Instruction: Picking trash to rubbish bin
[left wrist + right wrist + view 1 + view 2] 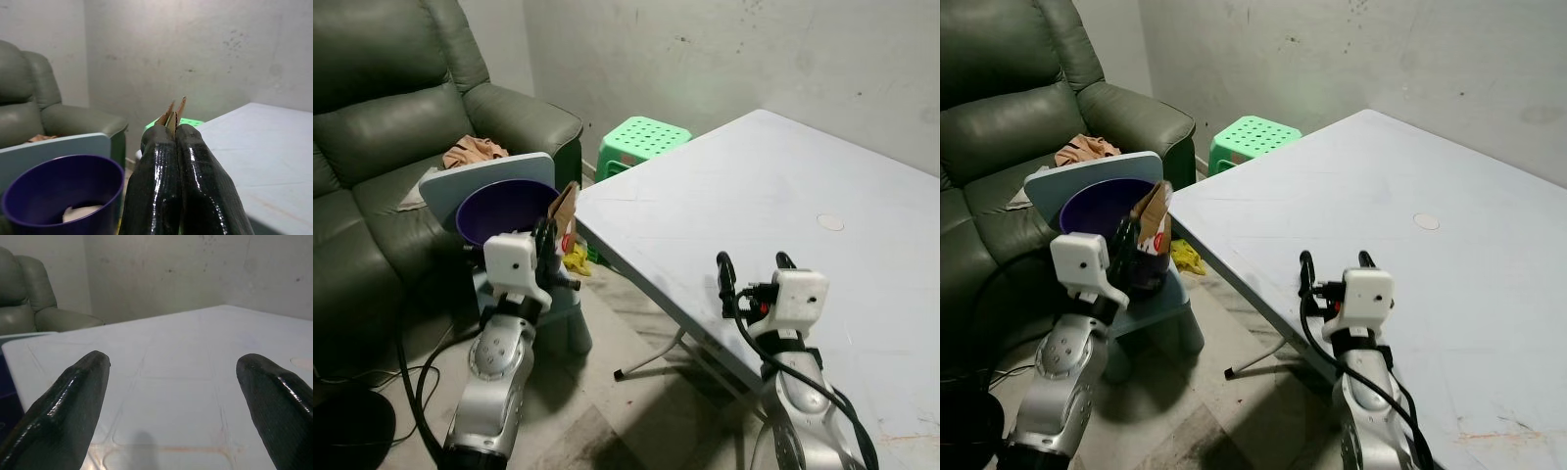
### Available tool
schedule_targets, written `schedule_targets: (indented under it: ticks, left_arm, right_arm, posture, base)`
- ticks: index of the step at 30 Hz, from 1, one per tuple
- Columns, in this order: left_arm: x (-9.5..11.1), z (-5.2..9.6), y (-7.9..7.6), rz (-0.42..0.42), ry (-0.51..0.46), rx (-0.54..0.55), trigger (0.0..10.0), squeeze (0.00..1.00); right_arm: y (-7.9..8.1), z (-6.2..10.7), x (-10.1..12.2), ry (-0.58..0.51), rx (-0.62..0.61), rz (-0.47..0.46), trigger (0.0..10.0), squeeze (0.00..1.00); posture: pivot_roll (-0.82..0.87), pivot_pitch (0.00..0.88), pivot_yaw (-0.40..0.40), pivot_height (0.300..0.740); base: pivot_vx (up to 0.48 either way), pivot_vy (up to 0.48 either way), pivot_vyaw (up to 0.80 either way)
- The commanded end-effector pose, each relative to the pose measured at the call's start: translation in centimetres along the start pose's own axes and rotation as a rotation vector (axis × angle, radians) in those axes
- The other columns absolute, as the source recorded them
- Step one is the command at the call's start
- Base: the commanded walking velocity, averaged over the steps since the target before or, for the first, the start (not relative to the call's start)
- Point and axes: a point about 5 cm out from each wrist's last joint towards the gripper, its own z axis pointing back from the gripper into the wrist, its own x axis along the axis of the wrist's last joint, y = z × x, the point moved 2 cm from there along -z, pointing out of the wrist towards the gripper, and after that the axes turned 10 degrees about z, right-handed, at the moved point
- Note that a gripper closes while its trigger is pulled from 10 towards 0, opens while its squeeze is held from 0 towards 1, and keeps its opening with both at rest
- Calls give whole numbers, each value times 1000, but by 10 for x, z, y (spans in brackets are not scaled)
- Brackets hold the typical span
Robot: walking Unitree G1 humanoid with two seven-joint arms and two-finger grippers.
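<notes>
**Cardboard scrap held at the bin's edge**

Gripping a torn brown cardboard scrap (565, 204) between its two black fingers pressed tight together, the robot's left gripper (548, 238) holds the piece upright just beside the rim of a purple rubbish bin (499, 208). In the left wrist view, the scrap's jagged tips (173, 111) poke out above the closed fingertips (190, 142), and something pale lies at the bottom of the bin. The bin stands on a light blue stool (445, 186) in front of a dark green sofa (372, 127). A green plastic stool (641, 140) stands by the wall behind. The right gripper (754, 269) hovers over the near edge of the pale blue table (783, 186), its fingers spread wide apart and holding nothing.
</notes>
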Motion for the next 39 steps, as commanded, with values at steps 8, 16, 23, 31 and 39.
schedule_targets:
  ticks: [8,16,23,31,39]
  left_arm:
    - [14,-9,9,-34,-18,33,10000,0]
    - [12,-15,12,-32,19,57,10000,0]
    - [9,-17,13,-25,36,69,10000,0]
    - [7,-17,13,-35,48,72,10000,0]
    - [8,-20,12,-48,43,55,10000,0]
  right_arm:
    - [-6,-4,8,-29,-41,36,10000,0]
    - [-6,-3,2,-6,-34,53,10000,0]
    - [-8,-4,1,1,-29,73,10000,0]
    - [-8,-3,-2,11,-23,84,10000,0]
    - [-8,-5,-3,18,-7,108,10000,0]
  posture:
    - [-64,0,-26,740]
    - [-60,0,-28,740]
    - [-60,0,-33,740]
    - [-58,0,-38,740]
    - [-56,0,-41,740]
  base:
    - [0,0,0]
    - [0,0,0]
    - [0,0,0]
    - [0,0,0]
    - [0,0,171]
